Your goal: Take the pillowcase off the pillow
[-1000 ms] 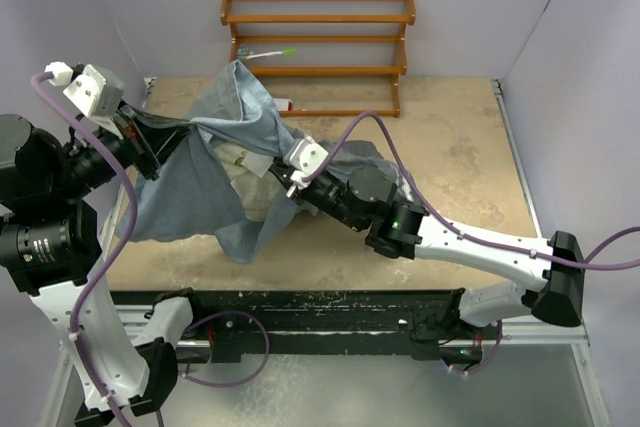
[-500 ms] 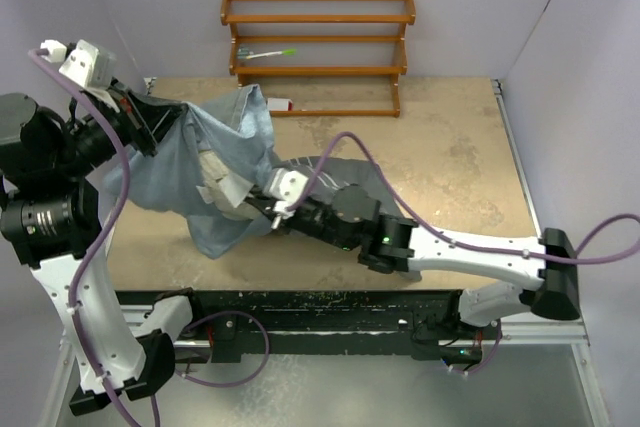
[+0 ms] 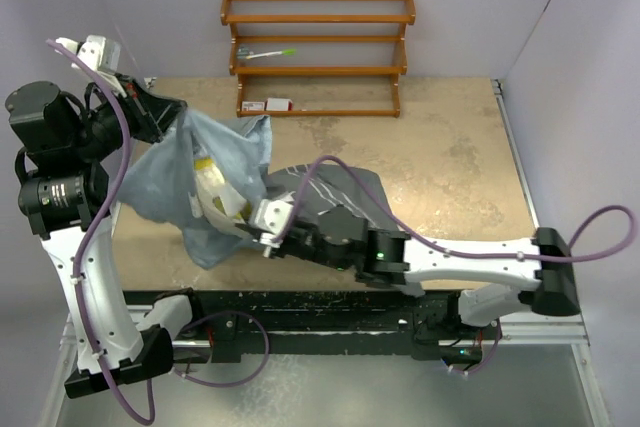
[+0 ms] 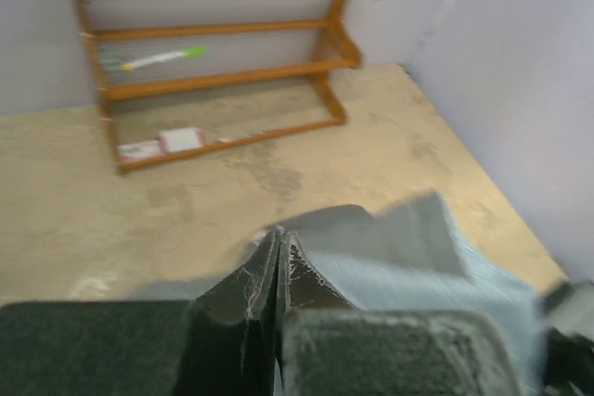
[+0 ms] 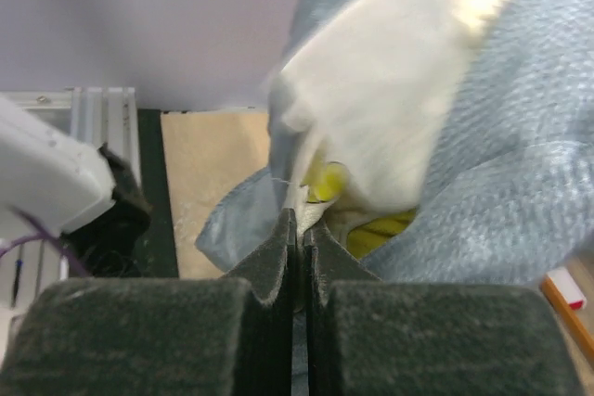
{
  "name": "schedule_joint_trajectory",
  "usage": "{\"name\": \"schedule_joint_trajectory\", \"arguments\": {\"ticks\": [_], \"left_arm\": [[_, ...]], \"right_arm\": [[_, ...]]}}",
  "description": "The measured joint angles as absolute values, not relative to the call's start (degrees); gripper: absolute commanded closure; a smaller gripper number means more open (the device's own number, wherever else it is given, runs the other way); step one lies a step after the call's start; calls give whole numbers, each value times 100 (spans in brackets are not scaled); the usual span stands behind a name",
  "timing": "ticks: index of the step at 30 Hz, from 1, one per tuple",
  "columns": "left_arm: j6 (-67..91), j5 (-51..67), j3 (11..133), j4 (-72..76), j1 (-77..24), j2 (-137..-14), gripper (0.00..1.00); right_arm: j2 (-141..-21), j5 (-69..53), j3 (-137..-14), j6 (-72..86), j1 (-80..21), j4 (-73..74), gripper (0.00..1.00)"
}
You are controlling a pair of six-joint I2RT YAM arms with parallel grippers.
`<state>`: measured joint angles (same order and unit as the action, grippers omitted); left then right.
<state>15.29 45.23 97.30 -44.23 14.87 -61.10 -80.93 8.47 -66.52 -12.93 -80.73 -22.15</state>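
Pulling apart over the last second, the right end effector (image 3: 263, 237) has drawn steadily farther from the wooden rack (image 3: 318, 52), toward the table's (image 3: 450, 157) near edge. The left end effector (image 3: 168, 117) has sunk and swung a little closer to the rack's left end.

The right wrist view shows the right fingers pressed together on a thin cream edge with yellow beside it, which looks like the seam of the pillow (image 3: 215, 192). In the left wrist view the left fingers are closed tight on a fold of the pillowcase (image 3: 165, 172), held up off the table.

Outward from both grips, the cover now gapes. Its pale blue-grey inside is turned out around the pillow, and more cream quilting and yellow edging shows than before. The dark striped part of the cover trails flat on the table, in front of the rack and to the right of the pillow.

The pillow sits in front of the rack's left end, well short of it and partly out of the cover's mouth. The opposed pull appears to be working. Fabric is draped around the pillow's far side, so the removal seems about midway.
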Motion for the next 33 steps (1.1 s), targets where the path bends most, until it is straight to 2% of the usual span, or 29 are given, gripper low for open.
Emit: {"name": "schedule_joint_trajectory", "arguments": {"ticks": [7, 10, 13, 14, 15, 16, 17, 21, 25, 29, 33], "left_arm": [[1037, 2674, 9537, -3435, 1509, -6182, 100], [917, 2493, 9275, -3347, 1509, -6263, 99], [788, 3138, 9102, -3479, 1531, -6416, 75], [764, 3555, 9080, -3577, 1531, -6458, 60], [731, 3892, 9076, -3656, 1529, -6477, 36], [681, 4392, 9109, -3771, 1529, -6484, 16], [572, 4700, 9177, -3905, 1525, -6482, 9], [78, 6062, 10130, -4639, 1525, -6438, 5], [-226, 6869, 10702, -4829, 1525, -6060, 3], [-405, 7299, 10674, -4980, 1518, -5610, 4], [-812, 7299, 10033, -5221, 1518, -5487, 3]], "right_arm": [[-6300, 659, -5286, -1020, -8486, -1717, 100], [-5819, 676, -4904, -847, -8503, -1667, 100], [-5596, 1011, -4794, -760, -8449, -1653, 100], [-5658, 1142, -4895, -738, -8390, -1599, 100], [-5798, 1240, -5072, -705, -8300, -1503, 100], [-5999, 1293, -5325, -672, -8160, -1393, 100], [-6180, 1280, -5540, -635, -8003, -1310, 100], [-6792, 1186, -6211, -489, -7150, -1162, 100], [-7161, 1083, -6713, -541, -6713, -856, 100], [-7507, 910, -7153, -668, -6672, -569, 100], [-7913, 786, -7609, -716, -6676, -268, 100]]}}
